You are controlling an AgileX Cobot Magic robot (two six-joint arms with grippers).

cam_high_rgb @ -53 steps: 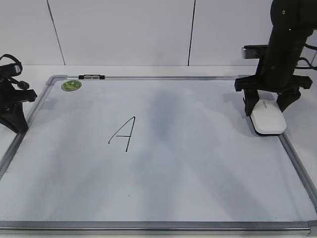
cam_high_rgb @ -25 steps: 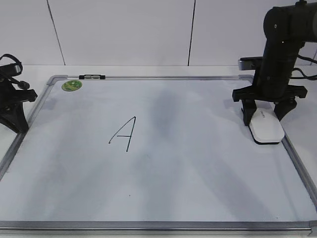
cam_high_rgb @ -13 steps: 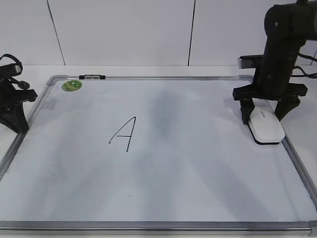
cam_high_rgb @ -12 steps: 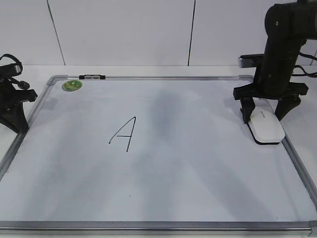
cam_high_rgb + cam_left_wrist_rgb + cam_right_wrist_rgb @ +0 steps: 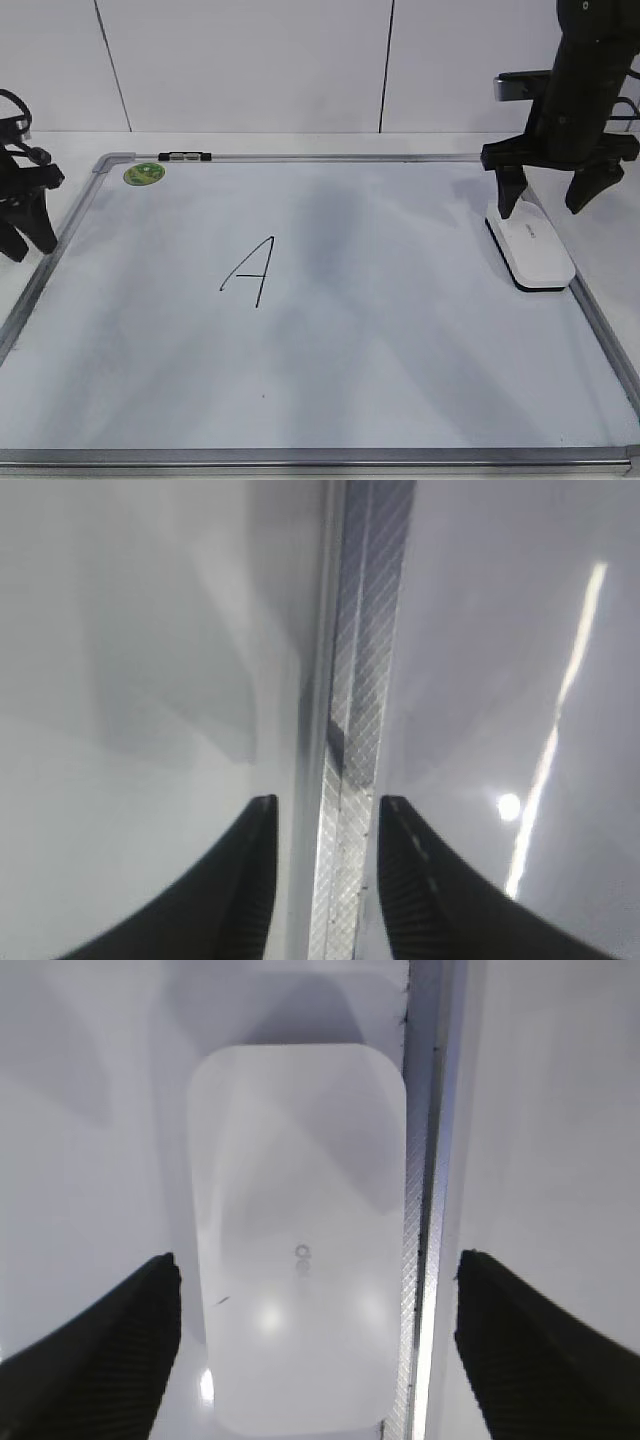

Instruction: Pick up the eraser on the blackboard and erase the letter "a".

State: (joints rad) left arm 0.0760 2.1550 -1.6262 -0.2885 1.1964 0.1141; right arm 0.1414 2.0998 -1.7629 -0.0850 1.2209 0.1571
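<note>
The white eraser (image 5: 530, 245) lies flat on the blackboard (image 5: 400, 320), against its right frame rail. My right gripper (image 5: 543, 203) hangs open a little above the eraser's far end, touching nothing. In the right wrist view the eraser (image 5: 298, 1230) lies below the gripper (image 5: 317, 1260), between its wide-apart fingers and clear of both. A capital "A" (image 5: 250, 270) is written left of centre. No lowercase "a" shows on the board. My left gripper (image 5: 28, 232) is open at the board's left edge. In the left wrist view it (image 5: 329, 800) straddles the silver frame rail (image 5: 355, 710).
A round green sticker (image 5: 144, 173) sits in the far left corner of the board, with a small black clip (image 5: 185, 155) on the top rail beside it. A tiny black dot (image 5: 262, 394) is near the front. White wall panels stand behind the table.
My right gripper has risen off the eraser, which stays lying by the right rail. The left gripper has shifted slightly left.
</note>
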